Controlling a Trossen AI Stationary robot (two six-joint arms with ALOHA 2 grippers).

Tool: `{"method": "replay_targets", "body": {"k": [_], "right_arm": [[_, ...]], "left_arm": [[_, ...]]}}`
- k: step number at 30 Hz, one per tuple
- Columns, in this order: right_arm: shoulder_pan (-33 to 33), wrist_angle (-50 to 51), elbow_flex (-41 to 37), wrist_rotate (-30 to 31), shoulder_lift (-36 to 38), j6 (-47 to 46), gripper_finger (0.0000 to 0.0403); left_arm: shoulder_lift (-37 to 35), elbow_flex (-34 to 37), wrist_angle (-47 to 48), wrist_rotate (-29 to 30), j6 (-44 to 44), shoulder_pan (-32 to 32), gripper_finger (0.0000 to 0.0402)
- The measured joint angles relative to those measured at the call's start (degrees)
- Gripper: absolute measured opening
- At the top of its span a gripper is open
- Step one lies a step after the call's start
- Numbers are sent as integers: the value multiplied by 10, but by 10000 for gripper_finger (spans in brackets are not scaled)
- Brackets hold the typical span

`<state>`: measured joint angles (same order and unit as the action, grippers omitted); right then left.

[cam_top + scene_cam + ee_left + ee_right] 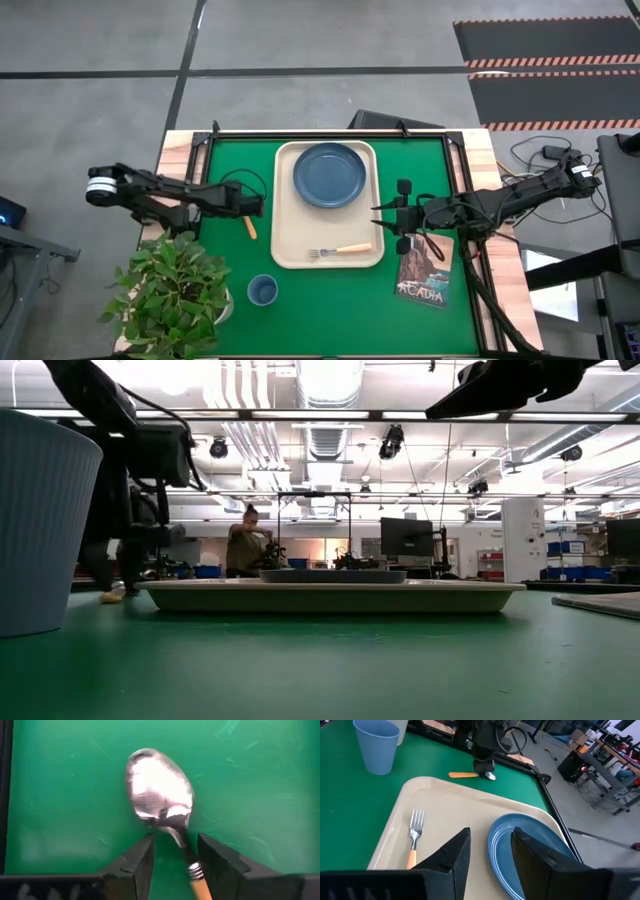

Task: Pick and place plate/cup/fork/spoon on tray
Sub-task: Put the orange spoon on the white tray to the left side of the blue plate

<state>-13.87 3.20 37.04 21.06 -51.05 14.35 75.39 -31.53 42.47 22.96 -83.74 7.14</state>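
Note:
The cream tray [290,215] lies mid-table on the green mat. The dusty-blue plate [329,175] sits on the tray's far half, and the fork [340,250] lies on its near end. The blue cup [262,290] stands on the mat near the tray's near left corner. The spoon [248,226] lies flat on the mat left of the tray. My left gripper [175,857] is open, low over the spoon, one finger on each side of its neck. My right gripper [385,228] is open and empty at the tray's right edge. My left gripper comes at the spoon from above, its fingers across the spoon's neck [184,840], just behind the bowl [159,785]. One finger [215,862] stands close beside the neck; I cannot tell whether it touches. The spoon lies flat on the mat.
A potted plant [175,290] in a white pot [40,520] stands at the near left corner. A booklet [425,270] lies right of the tray under my right arm. A person [245,545] shows far behind the table.

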Motion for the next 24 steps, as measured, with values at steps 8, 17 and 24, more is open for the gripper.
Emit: {"method": "replay_targets", "body": {"k": [8,17,24], "right_arm": [[0,0,-2,0,0,-1,130],[0,-1,-6,0,0,-2,126],[0,-1,-7,0,0,-2,129]], "left_arm": [[45,-9,-8,4,-1,-1,31],[7,-22,-3,69,17,-1,6],[-64,-48,-125,136,208,-10,1]]}}
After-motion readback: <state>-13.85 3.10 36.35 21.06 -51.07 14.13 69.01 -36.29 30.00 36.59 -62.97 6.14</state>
